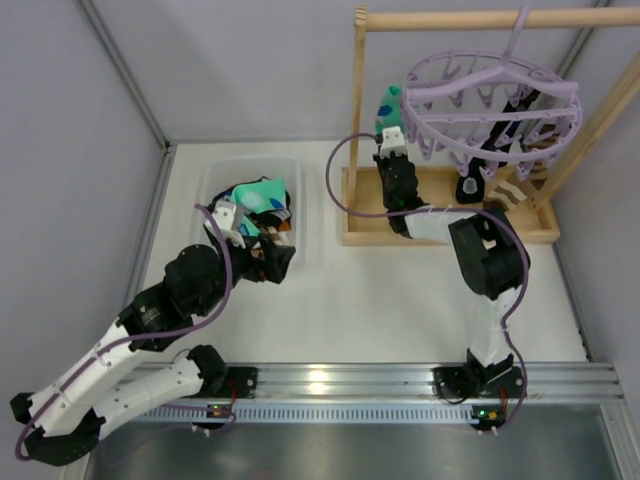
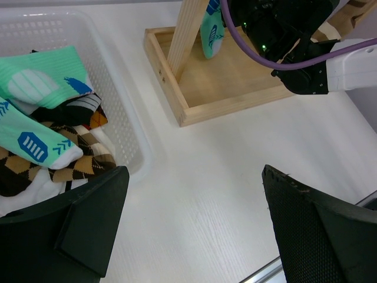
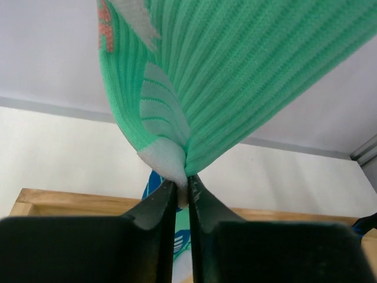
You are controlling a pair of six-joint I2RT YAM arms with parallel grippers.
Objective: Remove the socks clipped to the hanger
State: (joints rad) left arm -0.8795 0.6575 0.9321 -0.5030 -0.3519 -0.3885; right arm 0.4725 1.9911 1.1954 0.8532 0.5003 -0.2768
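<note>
A metal rail [image 1: 400,382] edges the white table [image 1: 380,300]. The left gripper [image 2: 194,177] hangs open and empty beside the basket [image 2: 118,88] of loose socks [image 1: 262,192]. Farther back, the right gripper [image 3: 182,184] pinches a mint sock [image 3: 235,76] hanging at the hanger's [image 1: 480,92] edge. The hanger hangs on a wooden frame [image 1: 360,200] near grey walls [image 1: 250,70].

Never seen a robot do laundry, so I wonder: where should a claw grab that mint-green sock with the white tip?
By its white heel, coming level from the front. The mint-green sock hangs at the hanger's edge, and that part bunches into a thin fold that suits a narrow pinch. The right claw pinches exactly there.
</note>
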